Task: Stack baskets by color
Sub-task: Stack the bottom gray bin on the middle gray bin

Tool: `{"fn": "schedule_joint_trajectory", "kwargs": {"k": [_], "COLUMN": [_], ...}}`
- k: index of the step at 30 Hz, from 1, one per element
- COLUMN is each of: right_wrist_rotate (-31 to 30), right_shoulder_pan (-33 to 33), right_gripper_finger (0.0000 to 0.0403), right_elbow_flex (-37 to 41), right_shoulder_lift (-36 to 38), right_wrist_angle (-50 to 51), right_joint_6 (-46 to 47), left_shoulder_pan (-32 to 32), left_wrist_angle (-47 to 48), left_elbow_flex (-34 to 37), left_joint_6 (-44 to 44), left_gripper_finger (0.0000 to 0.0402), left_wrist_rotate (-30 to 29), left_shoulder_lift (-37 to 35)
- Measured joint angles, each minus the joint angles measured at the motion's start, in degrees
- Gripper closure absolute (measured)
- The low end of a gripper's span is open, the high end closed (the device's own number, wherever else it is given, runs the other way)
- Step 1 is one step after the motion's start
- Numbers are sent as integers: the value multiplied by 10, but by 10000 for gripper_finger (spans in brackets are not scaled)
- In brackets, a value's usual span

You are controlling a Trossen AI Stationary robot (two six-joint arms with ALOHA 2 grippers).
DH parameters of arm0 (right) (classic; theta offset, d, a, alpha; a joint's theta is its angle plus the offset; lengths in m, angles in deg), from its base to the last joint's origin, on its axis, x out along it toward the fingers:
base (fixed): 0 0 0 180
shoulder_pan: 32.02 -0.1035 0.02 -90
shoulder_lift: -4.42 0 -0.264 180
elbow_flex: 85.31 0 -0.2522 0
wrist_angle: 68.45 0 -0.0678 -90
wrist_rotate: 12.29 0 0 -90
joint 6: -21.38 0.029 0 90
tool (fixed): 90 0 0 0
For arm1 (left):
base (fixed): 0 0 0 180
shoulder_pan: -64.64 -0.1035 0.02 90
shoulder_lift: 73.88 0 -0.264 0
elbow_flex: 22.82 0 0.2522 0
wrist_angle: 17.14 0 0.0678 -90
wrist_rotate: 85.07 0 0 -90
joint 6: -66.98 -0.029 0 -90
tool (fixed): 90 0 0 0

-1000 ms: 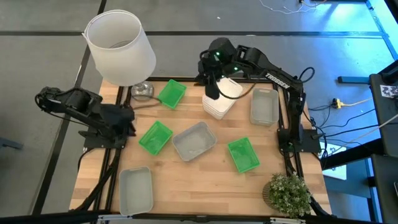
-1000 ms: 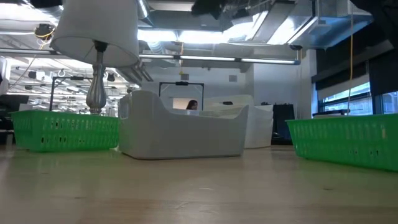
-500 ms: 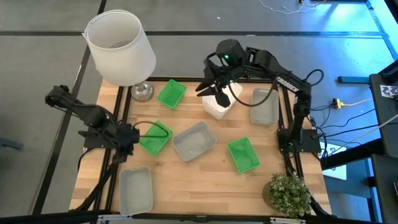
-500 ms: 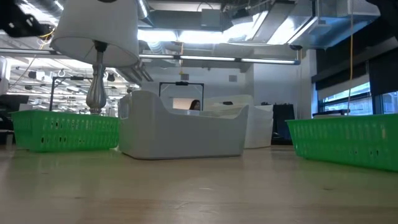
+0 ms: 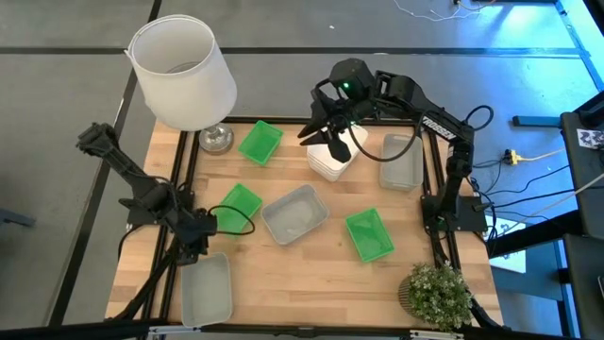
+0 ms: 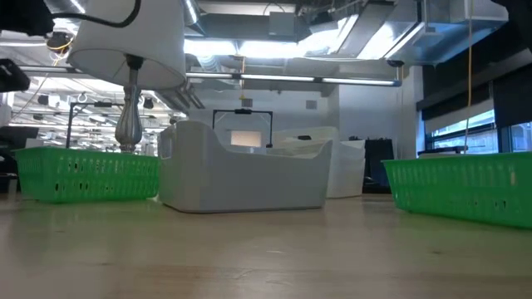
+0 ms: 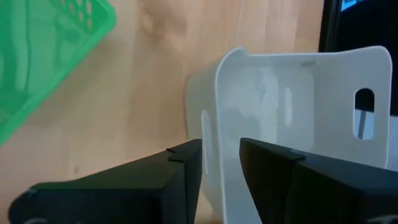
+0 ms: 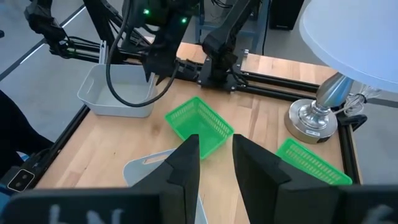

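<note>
My left gripper (image 5: 200, 247) stands open at the far end of the near-left grey basket (image 5: 208, 288). In the left wrist view its fingers straddle that basket's end wall (image 7: 217, 124), one inside and one outside, with a gap showing at both. My right gripper (image 5: 330, 134) hangs open and empty above the white basket stack (image 5: 332, 162) at the far middle. Green baskets rest on their bottoms at the far left (image 5: 260, 142), the middle left (image 5: 236, 206) and the middle right (image 5: 368, 234). Two more grey baskets sit at the centre (image 5: 294, 213) and the far right (image 5: 401, 161).
A lamp with a big white shade (image 5: 182, 71) and a metal foot (image 5: 215, 139) stands at the far left corner. A potted plant (image 5: 436, 293) is at the near right corner. Bare wood (image 5: 302, 283) lies along the near edge.
My left gripper has come down and toward the table's near edge, from beside the middle-left green basket to the far end of the near-left grey basket. My right gripper has shifted a little and tilted above the white stack.
</note>
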Motion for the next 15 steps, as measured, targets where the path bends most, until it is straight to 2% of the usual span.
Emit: {"fn": "schedule_joint_trajectory", "kwargs": {"k": [7, 15], "right_wrist_rotate": [0, 0], "right_shoulder_pan": [0, 0], "right_gripper_finger": [306, 306], "right_elbow_flex": [0, 0], "right_shoulder_lift": [0, 0], "right_wrist_angle": [0, 2], "right_joint_6": [0, 0], "left_shoulder_pan": [34, 62], "left_wrist_angle": [-35, -99], "left_elbow_flex": [29, 66], "left_joint_6": [25, 75], "left_gripper_finger": [301, 301], "left_wrist_rotate": [-40, -60], "left_shoulder_lift": [0, 0]}}
